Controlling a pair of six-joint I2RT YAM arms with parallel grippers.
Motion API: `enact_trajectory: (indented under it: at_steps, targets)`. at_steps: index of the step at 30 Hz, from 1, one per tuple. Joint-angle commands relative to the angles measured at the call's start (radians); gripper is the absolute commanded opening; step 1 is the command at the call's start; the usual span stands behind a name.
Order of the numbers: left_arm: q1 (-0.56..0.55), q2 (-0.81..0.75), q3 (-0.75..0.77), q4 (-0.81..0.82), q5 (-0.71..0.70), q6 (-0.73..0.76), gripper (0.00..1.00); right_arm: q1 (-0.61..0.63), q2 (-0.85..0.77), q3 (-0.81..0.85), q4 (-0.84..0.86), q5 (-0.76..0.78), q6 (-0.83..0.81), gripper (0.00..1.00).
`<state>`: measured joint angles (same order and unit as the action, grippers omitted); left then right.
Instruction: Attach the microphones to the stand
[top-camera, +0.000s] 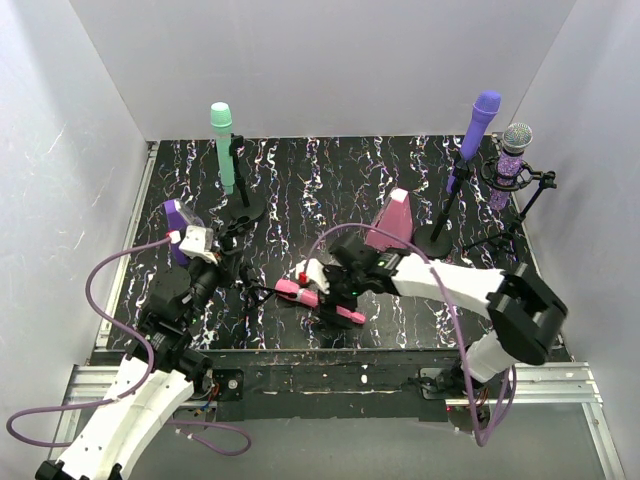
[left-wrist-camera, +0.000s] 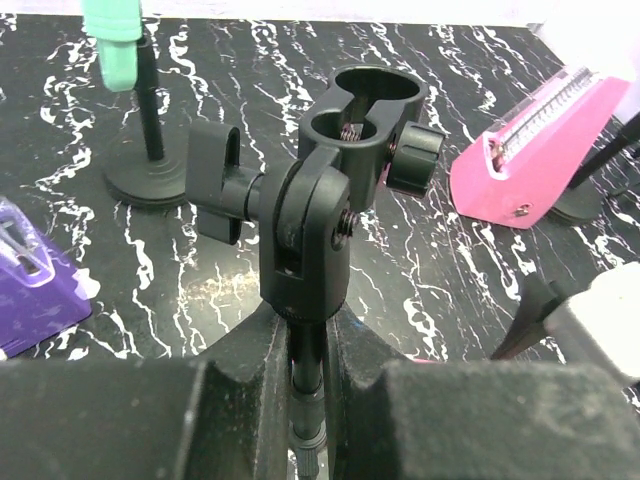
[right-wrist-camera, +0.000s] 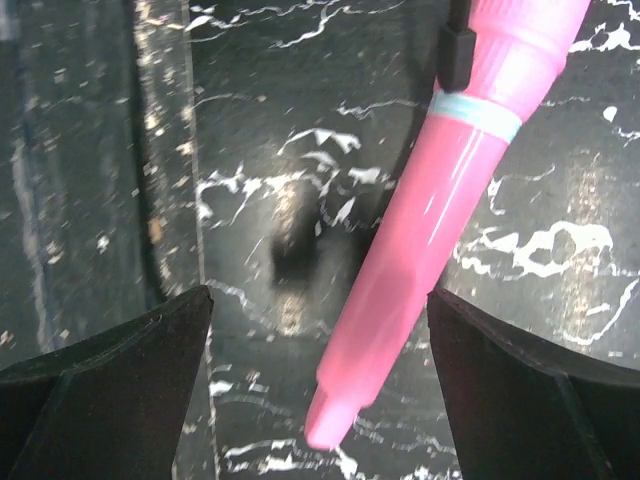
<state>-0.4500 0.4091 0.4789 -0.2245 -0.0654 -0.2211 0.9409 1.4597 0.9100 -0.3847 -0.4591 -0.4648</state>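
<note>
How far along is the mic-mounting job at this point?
Done: the mint green microphone, plain purple microphone and glittery microphone sit on stands. In hand: the left pincer grips the fourth stand below its empty clip; the right pincer is open over the pink microphone on the table. Left: grasp it and seat it.

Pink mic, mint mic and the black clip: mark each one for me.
pink mic (right-wrist-camera: 420, 250): right wrist view, middle of the handle.
mint mic (top-camera: 226, 155): top external view, on the handle below the head.
clip (left-wrist-camera: 370, 165): left wrist view, lower wall of the ring.
</note>
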Motion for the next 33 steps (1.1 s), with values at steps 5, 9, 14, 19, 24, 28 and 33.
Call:
enact_trajectory:
  at_steps: [5,9,14,19,24,28,33]
  targets:
    - [-0.001,-0.039,0.049,-0.084,-0.041,0.017,0.00,0.085,0.159,0.046,0.107,0.221,0.126,0.89]
    - [-0.001,-0.067,0.033,-0.088,0.001,0.020,0.00,0.062,0.165,0.023,0.113,0.231,0.138,0.57]
    - [-0.001,-0.044,0.036,-0.050,0.050,0.029,0.00,0.003,0.228,0.041,0.086,0.238,0.172,0.38]
    - [-0.001,0.031,0.036,0.013,0.228,0.055,0.00,-0.103,0.248,0.099,0.015,0.136,0.196,0.37]
    - [-0.001,0.123,0.061,0.047,0.340,0.103,0.00,-0.143,0.209,0.104,-0.014,0.140,0.172,0.44]
    - [-0.001,0.145,0.073,0.063,0.334,0.127,0.00,-0.142,0.228,0.130,-0.028,0.269,0.170,0.63]
    - [-0.001,0.131,0.056,0.062,0.322,0.121,0.00,-0.140,0.281,0.162,-0.059,0.352,0.161,0.66]
